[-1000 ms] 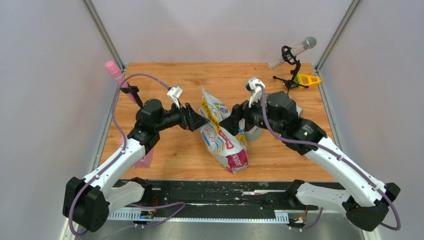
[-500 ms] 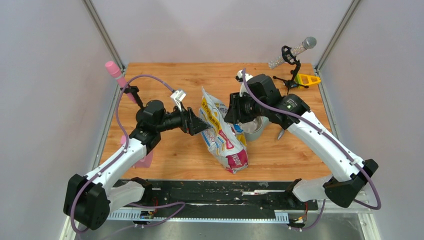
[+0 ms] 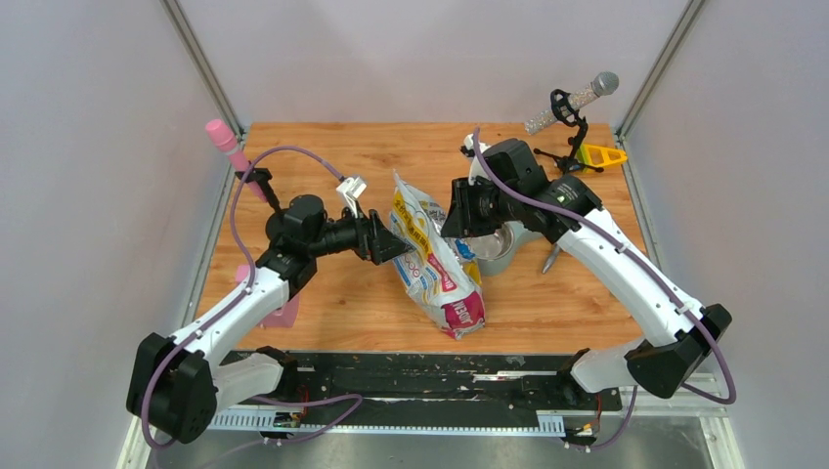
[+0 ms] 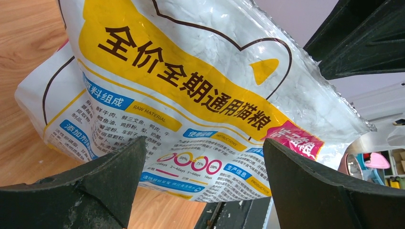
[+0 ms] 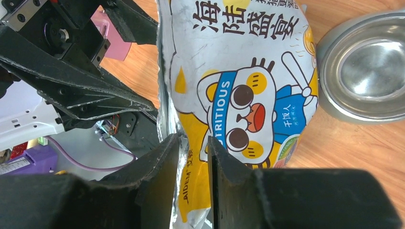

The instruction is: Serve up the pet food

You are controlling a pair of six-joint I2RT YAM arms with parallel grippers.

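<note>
The pet food itself is hidden; only its colourful cartoon-cat bag (image 3: pixel 437 264) shows, lying mid-table with its silver-lined mouth raised toward the back. My left gripper (image 3: pixel 396 244) is open at the bag's left side. In the left wrist view the printed back of the bag (image 4: pixel 191 86) fills the space ahead of the wide-spread left gripper (image 4: pixel 204 140). My right gripper (image 3: pixel 456 221) is at the bag's upper right edge. In the right wrist view the right gripper (image 5: pixel 193 138) is partly open at the bag's (image 5: pixel 239 86) yellow rim.
A steel bowl (image 3: pixel 508 256) stands just right of the bag, empty in the right wrist view (image 5: pixel 334 110). A grey scoop (image 3: pixel 549 259) lies beyond it. A pink block (image 3: pixel 283 311) sits left, a pink microphone (image 3: pixel 227 142) back left, a silver microphone on a stand (image 3: pixel 577 98) and yellow piece (image 3: pixel 599 154) back right.
My right arm swung back and toward the bag's top edge, uncovering the bowl, and its jaws narrowed at the rim. The left arm barely moved and stays open.
</note>
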